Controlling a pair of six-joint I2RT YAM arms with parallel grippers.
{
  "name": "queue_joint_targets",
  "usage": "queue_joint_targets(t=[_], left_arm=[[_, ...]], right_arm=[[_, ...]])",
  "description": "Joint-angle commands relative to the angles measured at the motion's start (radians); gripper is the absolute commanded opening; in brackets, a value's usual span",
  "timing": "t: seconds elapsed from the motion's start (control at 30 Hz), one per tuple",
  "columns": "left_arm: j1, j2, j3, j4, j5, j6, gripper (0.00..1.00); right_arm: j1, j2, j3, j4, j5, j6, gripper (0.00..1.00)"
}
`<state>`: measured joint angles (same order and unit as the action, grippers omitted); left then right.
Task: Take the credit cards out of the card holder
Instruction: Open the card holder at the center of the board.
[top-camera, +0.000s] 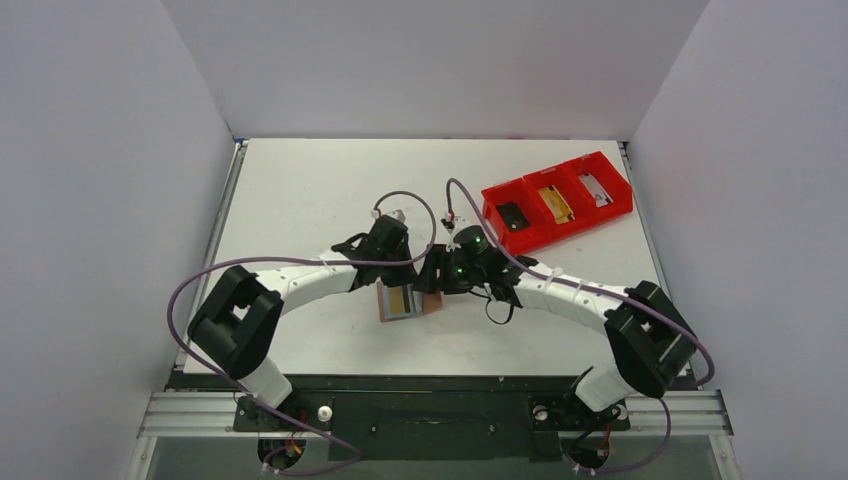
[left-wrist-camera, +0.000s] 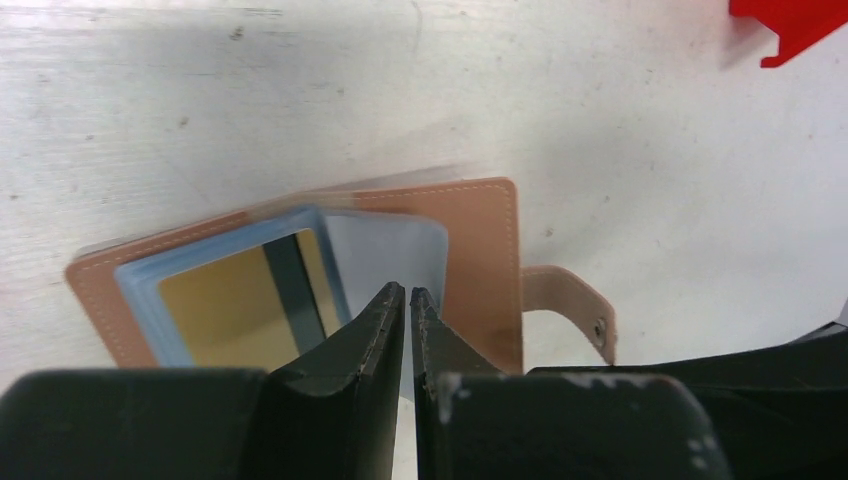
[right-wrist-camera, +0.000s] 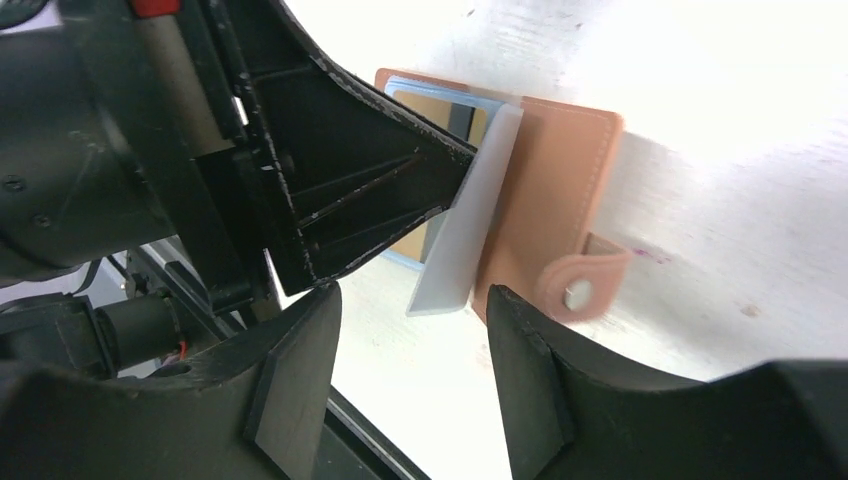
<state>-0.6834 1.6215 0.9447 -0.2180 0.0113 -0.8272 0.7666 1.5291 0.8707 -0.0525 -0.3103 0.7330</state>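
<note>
Toward the near middle of the bench (top-camera: 300, 200), between my two wrists, the card holder (left-wrist-camera: 488, 270) lies open. A red tray (top-camera: 580, 224) with three compartments stands at the far right, well apart from the holder. Each compartment has something small in it, but I cannot make out what.

Condition of the card holder: the tan-brown outer cover lies flat on the bench, with pale stitching along its edge. Pale blue-grey sleeves are stacked inside. One pale leaf (right-wrist-camera: 468, 215) is lifted off the stack and stands tilted above the hinge side. A gold card (left-wrist-camera: 225, 305) with a dark stripe (left-wrist-camera: 290, 285) sits in the uppermost flat sleeve and shows through it. The closing tab (left-wrist-camera: 570, 300) sticks out past the cover's edge onto the bench, and its small metal stud (left-wrist-camera: 599, 330) is visible near the tip.

Left claw (left-wrist-camera: 408, 293): the jaws are pressed nearly together, and the fingertips are clamped on the upper edge of the raised pale leaf. It grips nothing else.

Right claw (right-wrist-camera: 410, 300): the jaws stand wide apart, with nothing between them. It hangs just above the tab side of the holder. The pads are clear of the cover, the leaf and the tab. It is close to the left claw, but I cannot tell whether the two touch.
</note>
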Motion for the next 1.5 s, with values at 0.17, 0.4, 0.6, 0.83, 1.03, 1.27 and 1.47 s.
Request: queue_joint_targets(t=[0.17, 0.4, 0.6, 0.83, 1.03, 1.27, 1.47], left_arm=[[-0.040, 0.099, 0.064, 0.086, 0.071, -0.022, 0.06], [-0.038, 0.134, 0.075, 0.090, 0.071, -0.025, 0.08], [-0.020, 0.053, 0.070, 0.042, 0.026, -0.005, 0.13], [0.016, -0.027, 0.035, -0.013, -0.002, 0.009, 0.14], [0.065, -0.087, -0.015, -0.023, -0.014, 0.018, 0.14], [0.069, -0.109, -0.036, -0.047, -0.012, 0.013, 0.14], [0.083, -0.144, -0.090, -0.018, 0.034, 0.016, 0.11]], right_arm=[[-0.004, -0.186, -0.035, -0.039, 0.097, -0.024, 0.43], [-0.004, -0.180, -0.038, -0.030, 0.101, -0.011, 0.31], [-0.004, -0.136, -0.027, -0.009, 0.079, 0.002, 0.24], [0.001, -0.053, 0.012, 0.043, 0.021, 0.036, 0.18], [0.009, -0.024, 0.064, 0.025, 0.019, 0.037, 0.16], [0.015, 0.000, 0.122, -0.016, 0.044, 0.048, 0.14], [0.038, 0.084, 0.218, -0.057, 0.046, 0.083, 0.09]])
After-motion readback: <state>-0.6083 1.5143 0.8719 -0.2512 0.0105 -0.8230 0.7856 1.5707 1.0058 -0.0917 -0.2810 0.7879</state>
